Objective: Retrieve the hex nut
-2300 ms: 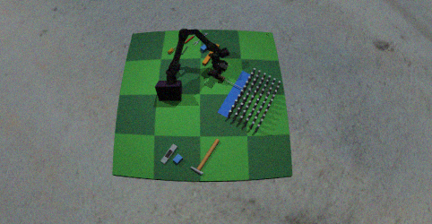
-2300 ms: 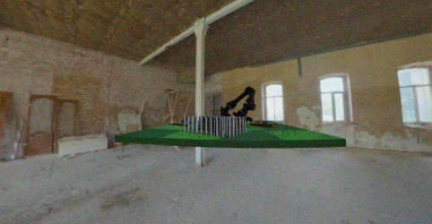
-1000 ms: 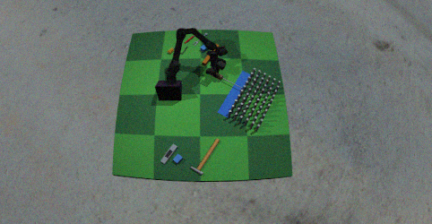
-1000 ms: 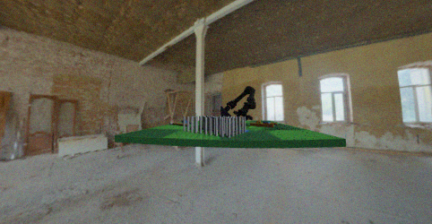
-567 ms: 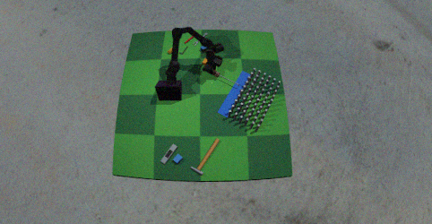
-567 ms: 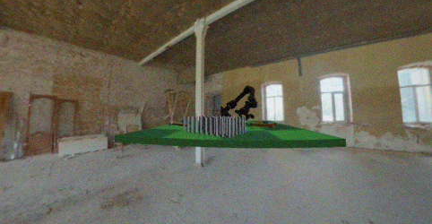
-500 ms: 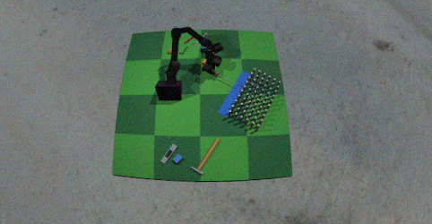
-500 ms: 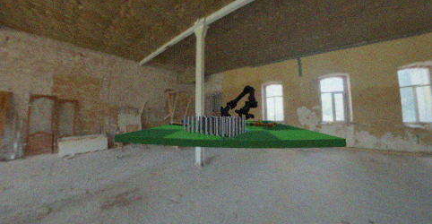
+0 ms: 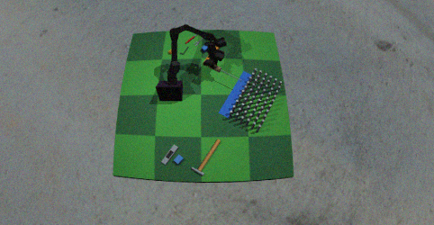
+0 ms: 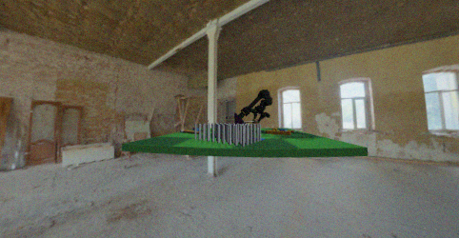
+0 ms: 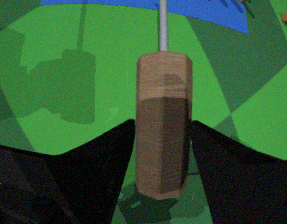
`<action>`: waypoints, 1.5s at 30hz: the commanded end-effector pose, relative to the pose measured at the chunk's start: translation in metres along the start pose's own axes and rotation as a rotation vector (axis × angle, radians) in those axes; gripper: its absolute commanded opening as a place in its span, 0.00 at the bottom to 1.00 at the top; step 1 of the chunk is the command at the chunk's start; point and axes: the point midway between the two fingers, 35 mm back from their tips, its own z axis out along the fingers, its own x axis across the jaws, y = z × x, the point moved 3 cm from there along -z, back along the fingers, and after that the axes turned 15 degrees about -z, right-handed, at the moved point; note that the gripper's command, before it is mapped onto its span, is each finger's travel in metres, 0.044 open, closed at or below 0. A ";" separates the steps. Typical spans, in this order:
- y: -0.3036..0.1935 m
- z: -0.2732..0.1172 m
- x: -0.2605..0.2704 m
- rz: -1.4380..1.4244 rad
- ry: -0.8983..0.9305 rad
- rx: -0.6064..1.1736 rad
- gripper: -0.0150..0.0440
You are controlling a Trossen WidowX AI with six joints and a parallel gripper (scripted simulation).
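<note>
My gripper [image 9: 217,68] [image 11: 162,125] is shut on the wooden handle [image 11: 163,150] of a tool with a thin grey rod [image 11: 164,27] [image 9: 231,75]. The tool is held above the table, and the rod points toward the spacers, its far end over or near the blue taped strip [image 9: 230,102] [image 11: 209,11]. The rod's tip is too small to make out. The metal spacers [image 9: 255,102] [image 10: 229,133] stand in slanting rows behind the strip. The hex nut cannot be made out in any view.
A hammer [image 9: 210,155], a grey tool [image 9: 169,154] and a blue block [image 9: 178,159] lie at the near side in the top view. A red item [image 9: 190,40], a small dark bent item [image 9: 185,50] and another blue item [image 9: 204,49] lie at the far side, near the arm.
</note>
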 end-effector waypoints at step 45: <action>0.083 0.012 -0.221 -0.202 -0.028 0.101 0.25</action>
